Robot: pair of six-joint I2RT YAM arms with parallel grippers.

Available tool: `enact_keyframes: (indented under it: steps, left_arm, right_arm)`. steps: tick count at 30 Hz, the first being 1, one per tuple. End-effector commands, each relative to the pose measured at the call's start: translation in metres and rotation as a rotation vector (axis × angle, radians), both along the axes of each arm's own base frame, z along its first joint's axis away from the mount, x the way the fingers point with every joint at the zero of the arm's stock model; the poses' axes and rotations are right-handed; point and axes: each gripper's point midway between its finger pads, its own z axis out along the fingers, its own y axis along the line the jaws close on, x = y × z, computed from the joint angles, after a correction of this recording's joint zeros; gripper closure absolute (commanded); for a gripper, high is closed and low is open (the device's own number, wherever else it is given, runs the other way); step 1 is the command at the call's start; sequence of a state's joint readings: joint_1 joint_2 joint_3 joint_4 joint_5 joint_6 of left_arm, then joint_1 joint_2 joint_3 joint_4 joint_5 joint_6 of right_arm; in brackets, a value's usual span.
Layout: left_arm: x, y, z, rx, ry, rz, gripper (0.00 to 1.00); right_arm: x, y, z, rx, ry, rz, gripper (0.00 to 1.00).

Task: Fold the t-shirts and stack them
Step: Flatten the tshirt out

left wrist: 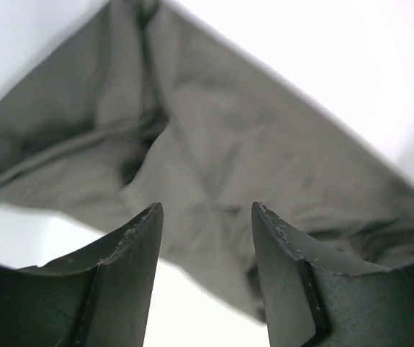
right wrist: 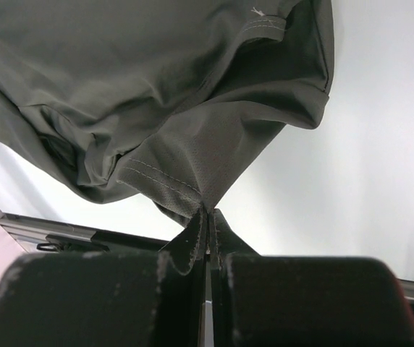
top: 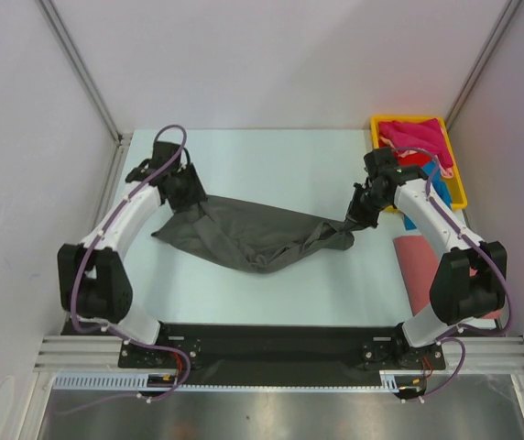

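A large dark grey t-shirt point(top: 253, 234) lies crumpled across the middle of the table, stretched between both arms. My left gripper point(top: 187, 197) hovers over its left end, open, with only the grey cloth point(left wrist: 214, 137) lying beyond the fingers point(left wrist: 138, 253) and nothing between them. My right gripper point(top: 361, 218) is shut on a hemmed corner of the grey t-shirt point(right wrist: 185, 177), and the cloth hangs from that pinch. More t-shirts lie at the right: a magenta one point(top: 418, 137) and a red one point(top: 412, 158) in the tray, a bright blue one point(top: 439, 190) beside it, a salmon-pink one point(top: 420, 266) flat on the table.
A yellow plastic tray point(top: 455, 170) stands at the back right corner. Metal frame posts and white walls close in the table on both sides. The black base rail point(top: 271, 344) runs along the near edge.
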State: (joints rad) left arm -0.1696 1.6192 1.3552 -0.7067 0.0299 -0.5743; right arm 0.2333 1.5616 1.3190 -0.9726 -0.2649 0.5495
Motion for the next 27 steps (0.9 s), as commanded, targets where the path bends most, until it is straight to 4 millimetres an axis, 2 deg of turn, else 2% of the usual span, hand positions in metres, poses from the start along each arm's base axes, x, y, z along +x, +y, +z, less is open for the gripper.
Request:
enact_keyframes:
  steps: [1,2,5,8,9,13,17,19,21,22,23,26,27]
  left_arm:
    - [-0.037,0.015,-0.02,0.064,0.028,-0.056,0.42]
    - [-0.045,0.015,-0.03,0.064,0.035,-0.077,0.43]
    - [-0.046,0.011,-0.043,0.041,0.01,-0.132,0.46]
    - [-0.039,0.016,-0.053,0.042,0.01,-0.132,0.46]
    - [-0.036,0.021,-0.063,0.041,0.034,-0.128,0.45]
    - [-0.023,0.022,-0.072,0.038,0.023,-0.144,0.45]
    - [-0.008,0.018,-0.076,0.016,0.022,-0.152,0.52]
    - [-0.006,0.015,-0.083,0.0,0.052,-0.157,0.63]
    - [-0.001,0.013,-0.075,-0.013,0.03,-0.155,0.77]
    - [0.0,0.012,-0.07,-0.016,0.015,-0.144,0.8]
    - [0.001,0.014,-0.056,-0.014,-0.018,-0.133,0.83]
    - [-0.003,0.016,-0.04,-0.012,-0.037,-0.113,0.83]
    - [-0.004,0.015,-0.028,-0.015,-0.066,-0.111,0.83]
  right_arm:
    - [0.004,0.004,0.011,0.032,-0.035,0.005,1.0]
    - [0.003,0.004,0.009,0.03,-0.03,0.008,1.0]
    - [0.003,0.005,0.006,0.033,-0.021,0.009,1.0]
    - [0.005,0.005,0.004,0.037,-0.013,0.01,1.0]
    - [0.006,0.006,0.004,0.037,-0.011,0.008,1.0]
    - [0.008,0.006,0.003,0.037,-0.008,0.012,1.0]
    - [0.008,0.006,0.001,0.034,0.001,0.016,1.0]
    - [0.007,0.006,0.001,0.031,0.002,0.02,1.0]
    - [0.007,0.005,0.003,0.028,-0.003,0.023,1.0]
    - [0.006,0.004,0.003,0.025,-0.005,0.023,1.0]
    - [0.006,0.003,0.004,0.017,-0.012,0.025,1.0]
    - [0.005,0.002,0.005,0.014,-0.014,0.033,1.0]
    - [0.005,0.001,0.005,0.01,-0.016,0.034,1.0]
